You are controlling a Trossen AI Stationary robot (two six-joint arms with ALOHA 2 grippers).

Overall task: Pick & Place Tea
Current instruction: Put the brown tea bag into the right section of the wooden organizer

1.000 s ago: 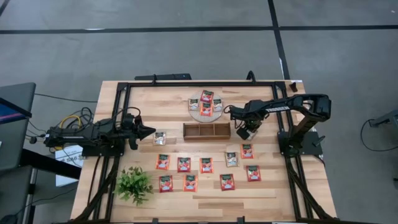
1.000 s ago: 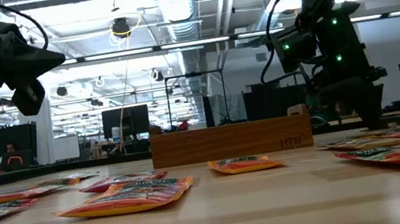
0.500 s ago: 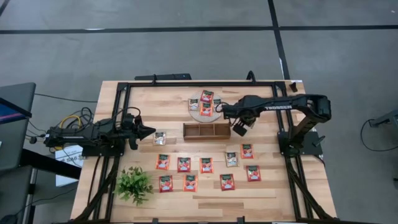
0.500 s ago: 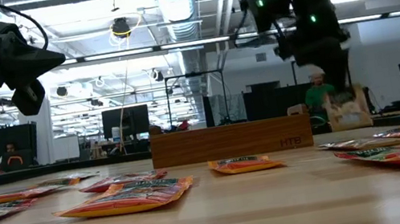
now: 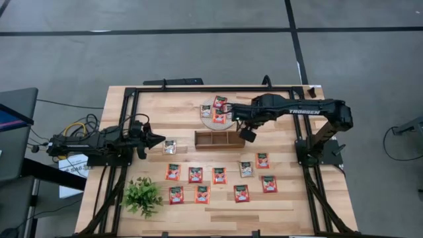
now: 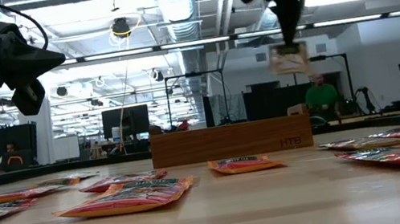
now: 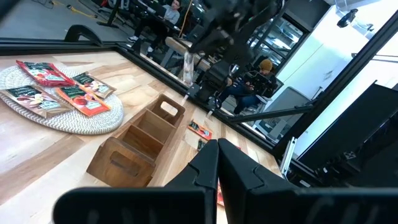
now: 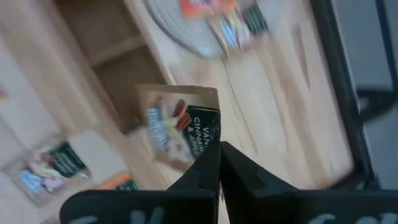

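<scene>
Up and across goes the right gripper [image 5: 243,133] since a second ago: it was low beside the tray's right end, and now it hangs over that end with a sachet [image 8: 183,134] lifted clear of the bench [image 5: 277,211]. Nearest in the low view, red-orange sachets [image 6: 126,196] lie flat on the wood, several with a slight puff or curl at the edge, so these look light and limp rather than stiff (foil or paper, likely a bit slick). Behind them stands the wooden tray [image 6: 230,140], and above its right end the held sachet dangles from one edge, hanging straight down under the closed right gripper; a pinch on the rim seems enough for something this light, though a thin flat packet could swing or slip if the move is hurried. From a flat lie, I would take hold at a raised edge or corner rather than the middle. Farther back, the round woven mat [image 5: 206,117] already carries a few sachets. Off on the left side, the left gripper [image 5: 157,140] waits closed and empty, near a lone silvery sachet [image 5: 170,146].
</scene>
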